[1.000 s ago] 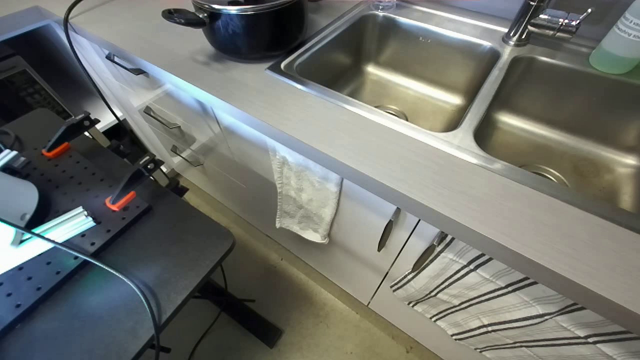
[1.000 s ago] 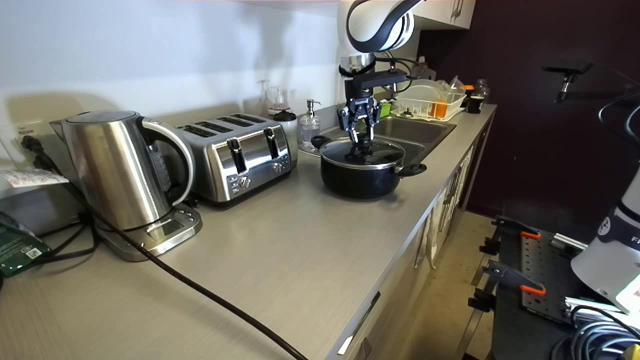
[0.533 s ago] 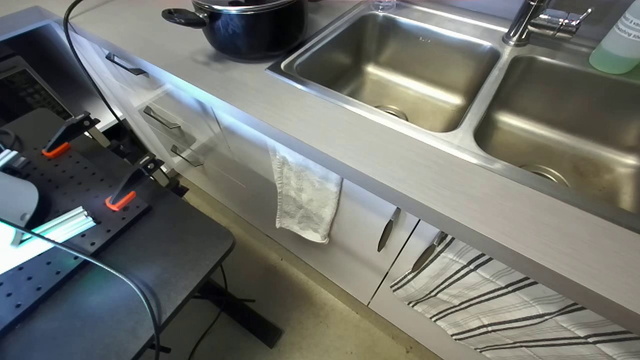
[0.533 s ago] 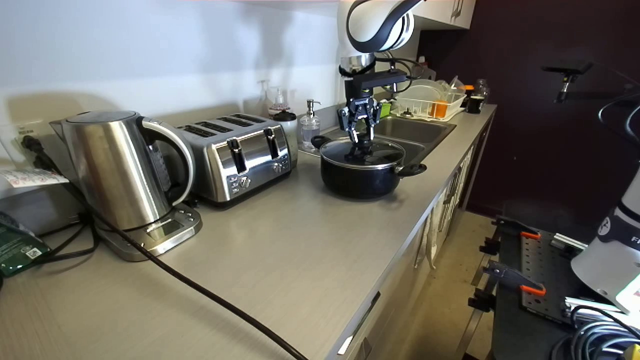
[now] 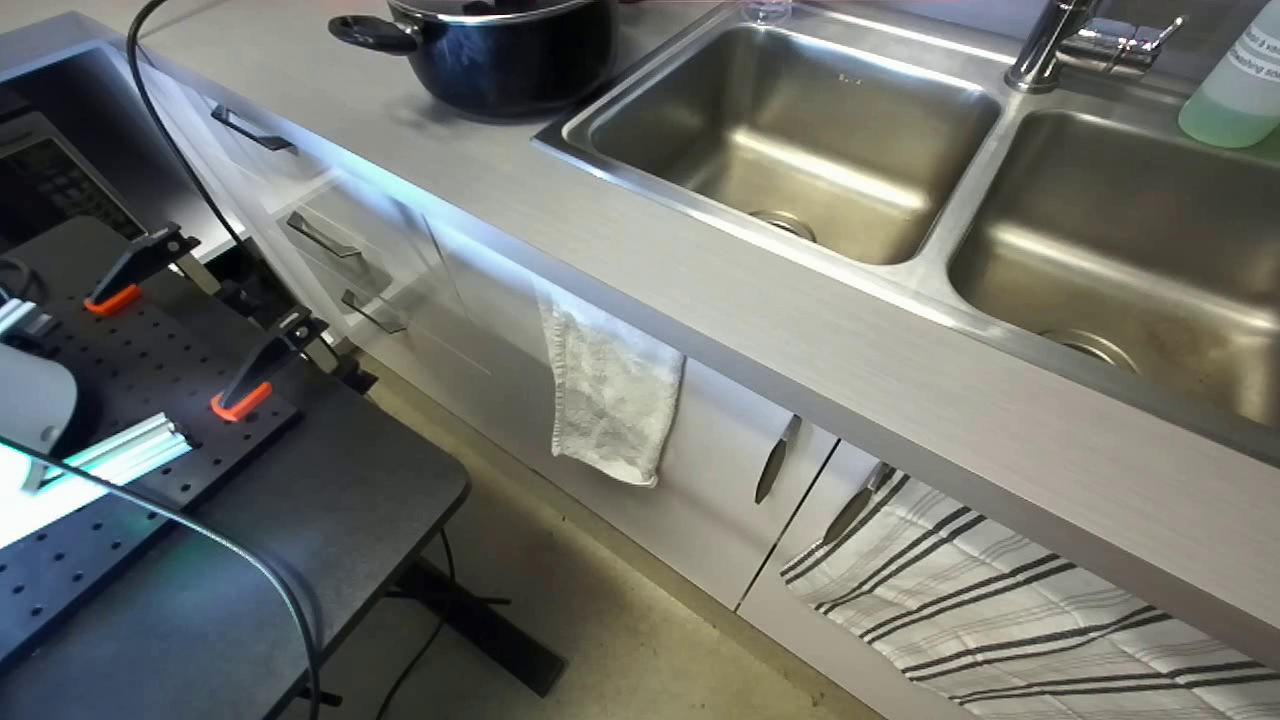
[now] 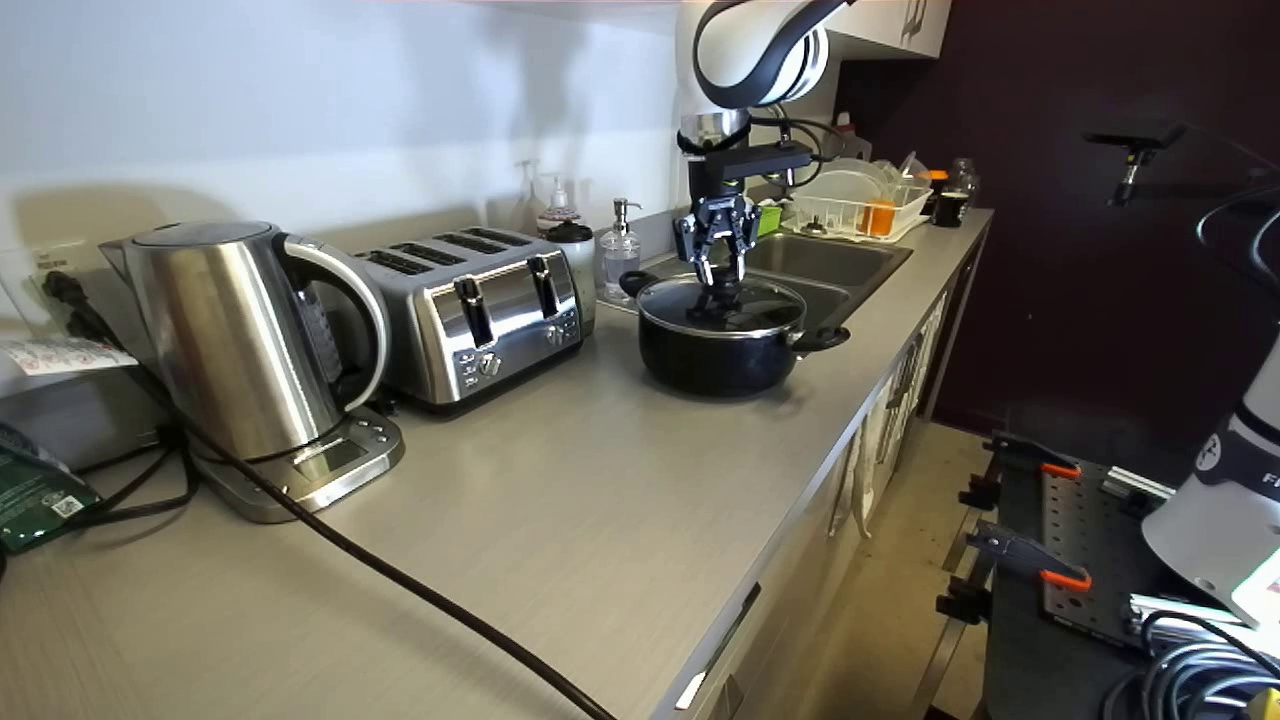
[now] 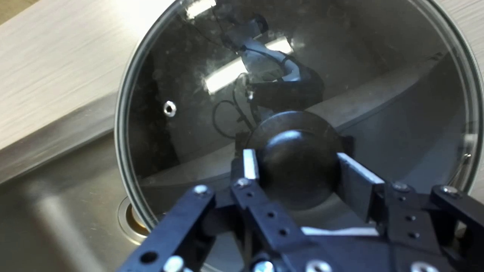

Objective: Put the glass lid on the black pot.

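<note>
Wrist view: the Robotiq gripper (image 7: 296, 169) pinches the round black knob (image 7: 298, 149) of the glass lid (image 7: 295, 90) between its two pads (image 7: 356, 185). In an exterior view, the lid lies level on the rim of the black pot (image 6: 715, 362), which stands upright on the gray countertop (image 6: 560, 490), just beside the steel double-basin sink (image 5: 979, 180) and near the four-slot toaster (image 6: 508, 315).

The end effector (image 6: 721, 273) is gripping the knob (image 6: 722, 292) of the glass lid (image 6: 766, 308), which is lying on the black pot (image 6: 715, 363). The pot is standing on the worktop (image 6: 560, 500) near a toaster (image 6: 515, 325), well apart from a kettle (image 6: 235, 345).
</note>
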Robot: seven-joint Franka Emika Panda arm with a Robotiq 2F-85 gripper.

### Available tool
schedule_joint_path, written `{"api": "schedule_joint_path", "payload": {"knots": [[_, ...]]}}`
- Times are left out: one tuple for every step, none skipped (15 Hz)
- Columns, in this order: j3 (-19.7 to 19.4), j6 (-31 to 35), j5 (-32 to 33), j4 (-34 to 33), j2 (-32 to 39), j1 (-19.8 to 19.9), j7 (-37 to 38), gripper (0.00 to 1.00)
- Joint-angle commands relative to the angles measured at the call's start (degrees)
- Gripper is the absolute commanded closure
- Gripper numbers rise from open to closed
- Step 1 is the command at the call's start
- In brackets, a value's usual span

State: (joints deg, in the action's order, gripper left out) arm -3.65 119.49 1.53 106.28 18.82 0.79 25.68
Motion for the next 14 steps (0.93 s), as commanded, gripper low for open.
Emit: {"api": "schedule_joint_path", "payload": {"knots": [[-0.4, 1.9, -0.7, 1.0, 0.4, -0.2, -1.7, 0.74], [-0.3, 2.1, -0.7, 1.2, 0.3, -0.2, -1.9, 0.74], [-0.3, 2.1, -0.7, 1.2, 0.3, -0.2, -2.0, 0.74], [-0.3, 2.2, -0.7, 1.4, 0.2, -0.2, -2.1, 0.74], [-0.2, 2.5, -0.7, 1.5, 0.0, -0.2, -2.3, 0.60], [-0.2, 2.6, -0.8, 1.7, -0.2, -0.2, -2.5, 0.24], [-0.2, 2.8, -0.9, 1.9, -0.5, -0.2, -2.7, 0.23], [-0.1, 3.3, -0.9, 2.2, -0.7, -0.2, -2.9, 0.16], [0.0, 3.8, -1.1, 2.7, -1.1, -0.2, -3.3, 0.10], [0.0, 4.4, -1.2, 3.2, -1.4, -0.2, -3.7, 0.04], [0.1, 5.0, -1.3, 3.9, -1.9, -0.2, -4.2, 0.00], [0.2, 5.6, -1.5, 4.6, -2.3, -0.2, -4.8, 0.00], [0.3, 6.4, -1.6, 5.6, -3.1, -0.2, -5.5, 0.00], [0.4, 7.2, -1.7, 6.4, -3.9, -0.2, -6.2, 0.00]]}}
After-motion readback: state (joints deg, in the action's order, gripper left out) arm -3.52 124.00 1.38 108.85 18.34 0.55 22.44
